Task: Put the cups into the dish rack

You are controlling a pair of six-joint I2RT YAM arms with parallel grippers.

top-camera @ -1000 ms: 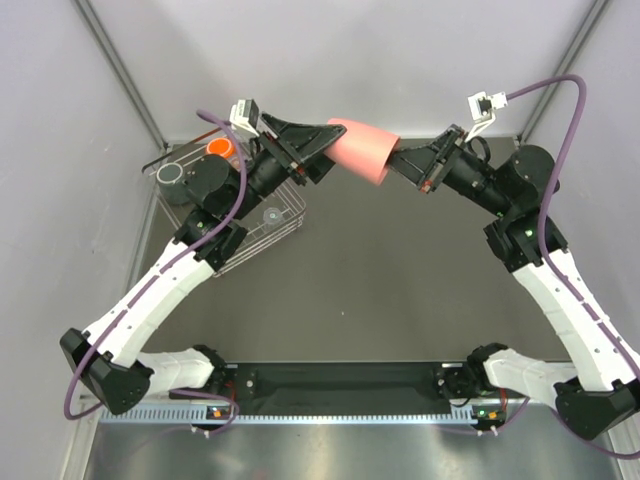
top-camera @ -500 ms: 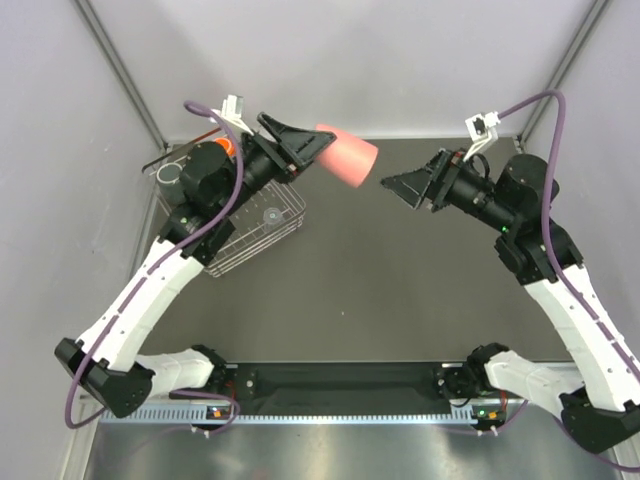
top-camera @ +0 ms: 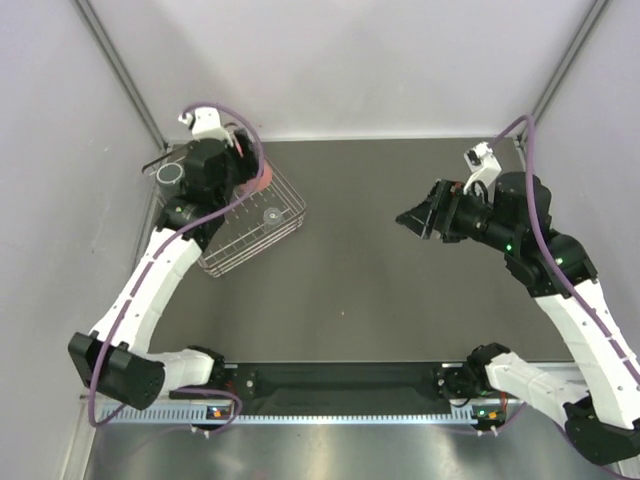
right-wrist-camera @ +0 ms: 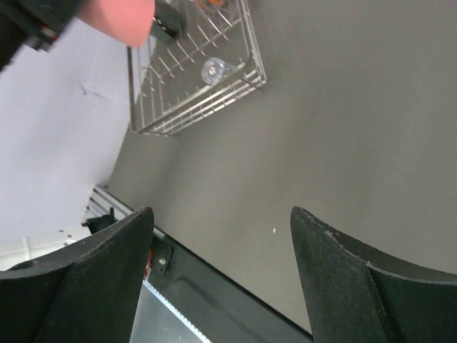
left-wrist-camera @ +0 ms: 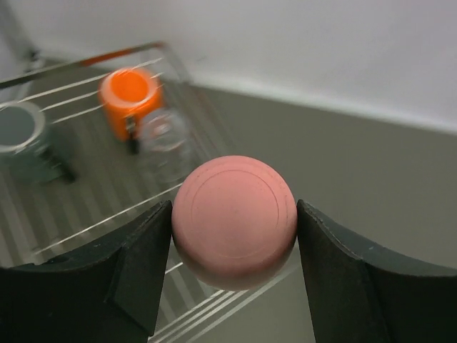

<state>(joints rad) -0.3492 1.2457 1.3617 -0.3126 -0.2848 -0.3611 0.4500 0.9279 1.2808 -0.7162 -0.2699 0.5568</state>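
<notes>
Dark table [top-camera: 400, 300] fills most of the overhead view, and both arms are up over it. Our left arm [top-camera: 150, 285] runs from its base at the near edge up toward the far-left corner, with the wrist folded over the dish rack [top-camera: 235, 245]. Our right arm [top-camera: 575, 310] climbs up the right side, bends at the elbow and points its forearm left, so its tool hangs over bare table, well apart from the rack.

The rack sits tilted at the far left of the table.

The left gripper [left-wrist-camera: 234, 243] is clamped on a pink cup [left-wrist-camera: 234, 207]. We see one dark finger [left-wrist-camera: 143, 268] on each side of it, pressed against its wall, and the cup's round base faces the wrist camera. The cup is over the rack's wires and isn't touching them.

The right gripper [right-wrist-camera: 221, 243] is spread wide with nothing between its fingers, just table below.

Already in the rack are an orange mug [left-wrist-camera: 128, 93] and a grey cup [left-wrist-camera: 21, 132] toward the far side, plus a clear tumbler [top-camera: 271, 214] standing upright in the right part.
</notes>
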